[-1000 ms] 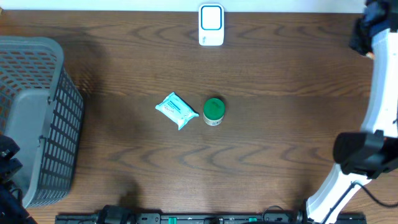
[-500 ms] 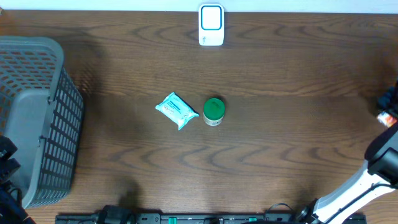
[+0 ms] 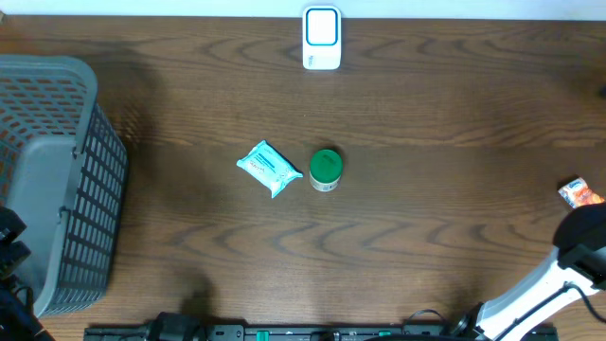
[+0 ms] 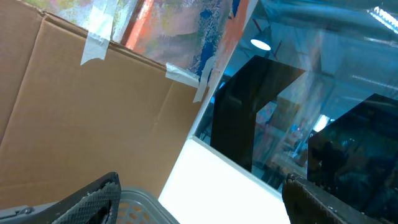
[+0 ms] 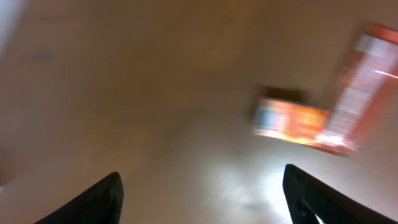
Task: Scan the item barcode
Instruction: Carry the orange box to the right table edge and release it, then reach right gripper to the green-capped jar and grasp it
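Overhead: straight down on my surface (image 3: 426,114).
Left wrist: tilted up past basket (image 4: 140,205) rim.
Right wrist: blurred, near orange packet (image 5: 289,121).

White right arm (image 3: 519,301), black joint (image 3: 579,239), black left arm (image 3: 9,248), dark textured fingertips (image 4: 93,199)

right arm (image 3: 579,242) pulled back; orange packet (image 3: 579,193) now lies free.

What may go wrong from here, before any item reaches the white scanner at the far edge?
1. The small orange packet lies at the right edge of the wooden table, beside the right arm; a careless sweep may push it off.
2. The teal wipes packet and the green-lidded jar sit close together, so a grasp at one may knock the other.
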`<control>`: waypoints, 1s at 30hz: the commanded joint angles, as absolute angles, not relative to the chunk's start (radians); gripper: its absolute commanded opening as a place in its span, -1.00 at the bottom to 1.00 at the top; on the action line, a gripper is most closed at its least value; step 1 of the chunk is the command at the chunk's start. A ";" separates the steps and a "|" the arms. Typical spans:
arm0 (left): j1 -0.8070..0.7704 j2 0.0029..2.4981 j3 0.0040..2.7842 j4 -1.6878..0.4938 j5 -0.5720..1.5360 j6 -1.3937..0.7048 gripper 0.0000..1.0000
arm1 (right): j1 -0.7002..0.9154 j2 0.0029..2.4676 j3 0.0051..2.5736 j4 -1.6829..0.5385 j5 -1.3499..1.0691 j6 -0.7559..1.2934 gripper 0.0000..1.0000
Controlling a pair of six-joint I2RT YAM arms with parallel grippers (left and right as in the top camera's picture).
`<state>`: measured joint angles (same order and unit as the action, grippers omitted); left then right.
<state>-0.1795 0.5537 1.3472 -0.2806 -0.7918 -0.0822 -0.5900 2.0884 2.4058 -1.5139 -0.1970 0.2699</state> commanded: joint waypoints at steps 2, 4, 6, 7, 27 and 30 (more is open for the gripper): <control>-0.175 0.546 1.345 -0.276 -0.801 -0.091 0.66 | -0.319 2.051 2.511 -1.552 -0.519 0.273 0.98; -0.175 0.546 1.345 -0.276 -0.801 -0.091 0.66 | -0.179 2.054 2.506 -1.598 -0.477 0.277 0.99; -0.175 0.546 1.345 -0.276 -0.801 -0.091 0.66 | -0.036 2.056 2.490 -1.594 -0.443 0.267 0.99; -0.175 0.546 1.345 -0.276 -0.801 -0.091 0.66 | 0.030 2.056 2.477 -1.565 -0.422 0.265 0.98; -0.175 0.546 1.345 -0.276 -0.801 -0.091 0.66 | 0.564 2.226 2.114 -1.448 -0.105 0.409 0.99; -0.175 0.546 1.345 -0.276 -0.801 -0.091 0.66 | 0.564 2.248 2.087 -1.447 -0.102 0.407 0.99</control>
<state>-0.1795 0.5533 1.3472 -0.2806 -0.7918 -0.0826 0.5526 2.2295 2.1101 -1.4456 -0.1249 0.4171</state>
